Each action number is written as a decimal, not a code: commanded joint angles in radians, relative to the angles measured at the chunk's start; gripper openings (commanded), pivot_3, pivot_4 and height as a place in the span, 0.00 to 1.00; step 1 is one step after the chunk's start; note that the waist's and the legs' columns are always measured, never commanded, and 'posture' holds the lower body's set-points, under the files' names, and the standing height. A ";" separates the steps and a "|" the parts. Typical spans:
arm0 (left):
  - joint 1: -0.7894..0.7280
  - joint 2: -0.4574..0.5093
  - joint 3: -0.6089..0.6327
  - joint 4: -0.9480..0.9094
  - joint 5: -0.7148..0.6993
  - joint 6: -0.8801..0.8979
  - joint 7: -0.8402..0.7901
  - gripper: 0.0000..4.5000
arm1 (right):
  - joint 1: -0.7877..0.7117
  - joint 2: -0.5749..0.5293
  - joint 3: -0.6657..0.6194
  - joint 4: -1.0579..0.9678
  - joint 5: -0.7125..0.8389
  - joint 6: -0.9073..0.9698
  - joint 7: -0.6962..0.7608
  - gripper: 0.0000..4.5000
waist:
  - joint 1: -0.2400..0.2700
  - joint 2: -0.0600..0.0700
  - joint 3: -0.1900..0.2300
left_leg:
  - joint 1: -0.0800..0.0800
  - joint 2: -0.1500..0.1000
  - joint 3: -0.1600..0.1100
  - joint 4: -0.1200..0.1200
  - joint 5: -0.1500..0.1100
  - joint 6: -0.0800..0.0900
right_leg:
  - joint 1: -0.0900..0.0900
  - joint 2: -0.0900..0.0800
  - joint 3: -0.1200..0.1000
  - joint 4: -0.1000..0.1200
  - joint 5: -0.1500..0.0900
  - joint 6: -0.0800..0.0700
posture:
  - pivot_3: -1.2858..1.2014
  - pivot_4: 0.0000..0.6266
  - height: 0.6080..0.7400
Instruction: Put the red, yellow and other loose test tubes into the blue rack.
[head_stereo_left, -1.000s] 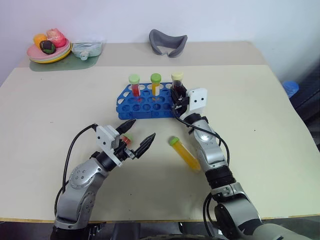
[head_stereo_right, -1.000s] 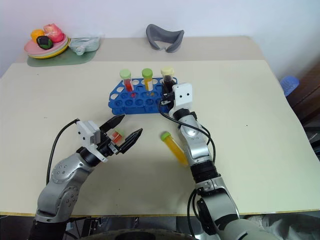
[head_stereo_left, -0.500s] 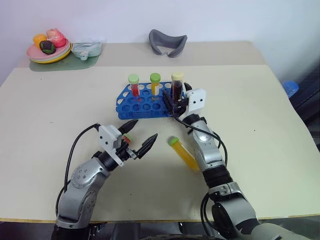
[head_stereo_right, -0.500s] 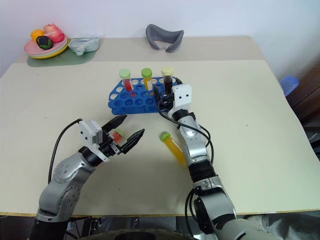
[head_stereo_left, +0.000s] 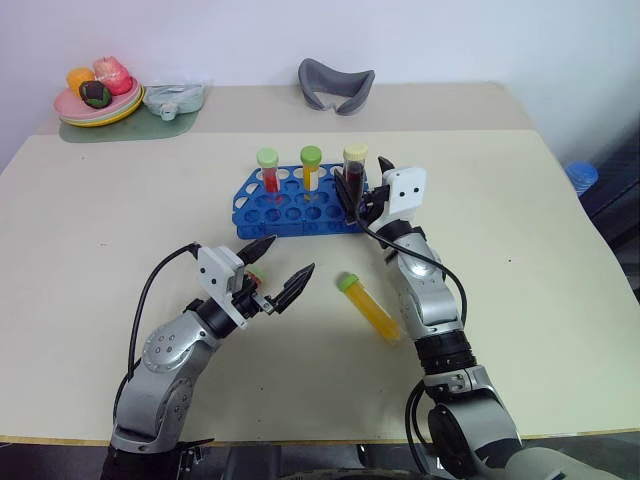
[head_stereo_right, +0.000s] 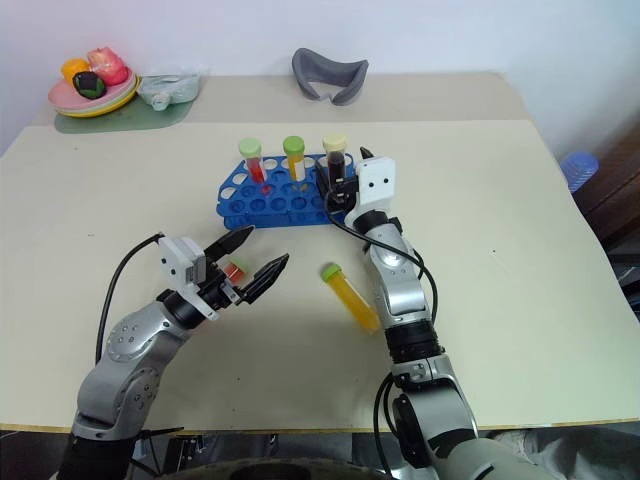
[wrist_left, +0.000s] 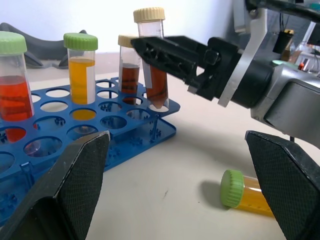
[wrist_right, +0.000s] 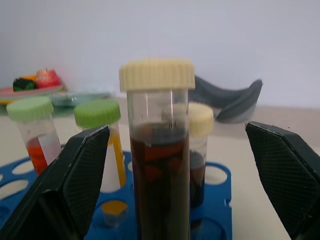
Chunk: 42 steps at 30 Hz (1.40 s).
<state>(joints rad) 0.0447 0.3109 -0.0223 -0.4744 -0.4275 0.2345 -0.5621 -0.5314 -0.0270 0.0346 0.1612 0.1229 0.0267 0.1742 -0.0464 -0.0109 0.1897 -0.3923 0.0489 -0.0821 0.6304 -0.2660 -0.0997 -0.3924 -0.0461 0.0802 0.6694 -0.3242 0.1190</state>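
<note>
Just spread wide: right gripper (head_stereo_left: 361, 184), freeing cream-capped dark brown tube (head_stereo_left: 354, 172) upright in bright blue plastic rack (head_stereo_left: 272, 214). Left gripper (head_stereo_left: 280, 268) gaping, empty; yellow green-capped tube (head_stereo_left: 368, 307) still loose nearby.

Open table w/ yellow tube (head_stereo_left: 368, 308) btwn arms; blue rack (head_stereo_left: 285, 208) blocks ahead

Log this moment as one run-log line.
right gripper: jaws open beside brown tube in blue rack | left gripper: open | yellow tube: lying on table
</note>
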 joint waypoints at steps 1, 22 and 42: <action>0.002 0.002 0.002 -0.053 -0.017 0.005 0.009 1.00 | -0.026 -0.032 -0.017 -0.166 0.057 0.238 0.010 0.98 | 0.001 0.000 0.000 | 0.000 0.000 0.000 0.000 0.000 0.000 | 0.000 0.000 0.000 0.000 0.000 0.000 | 0.52 0.24 1.00; -0.020 -0.009 -0.007 -0.062 -0.016 0.033 0.023 1.00 | -0.172 -0.100 -0.077 -0.337 0.178 0.888 -0.019 0.98 | 0.000 0.000 0.000 | 0.000 0.000 0.000 0.000 0.000 0.000 | 0.000 0.000 0.000 -0.001 0.000 0.000 | 0.52 0.24 1.00; -0.001 -0.009 -0.006 -0.046 -0.008 0.006 0.008 1.00 | -0.170 -0.086 -0.069 -0.343 0.171 0.906 -0.038 0.41 | 0.000 0.000 0.000 | 0.000 0.000 0.000 -0.001 0.000 0.000 | 0.000 0.000 0.000 -0.001 0.000 0.000 | 0.52 0.24 1.00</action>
<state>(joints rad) 0.0394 0.3022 -0.0257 -0.4956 -0.4273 0.2658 -0.5484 -0.6794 -0.1214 -0.0298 -0.1529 0.2887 0.9347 0.1410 -0.0463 -0.0107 0.1898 -0.3927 0.0488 -0.0822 0.6298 -0.2661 -0.0995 -0.3928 -0.0460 0.0802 0.6687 -0.3242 0.1189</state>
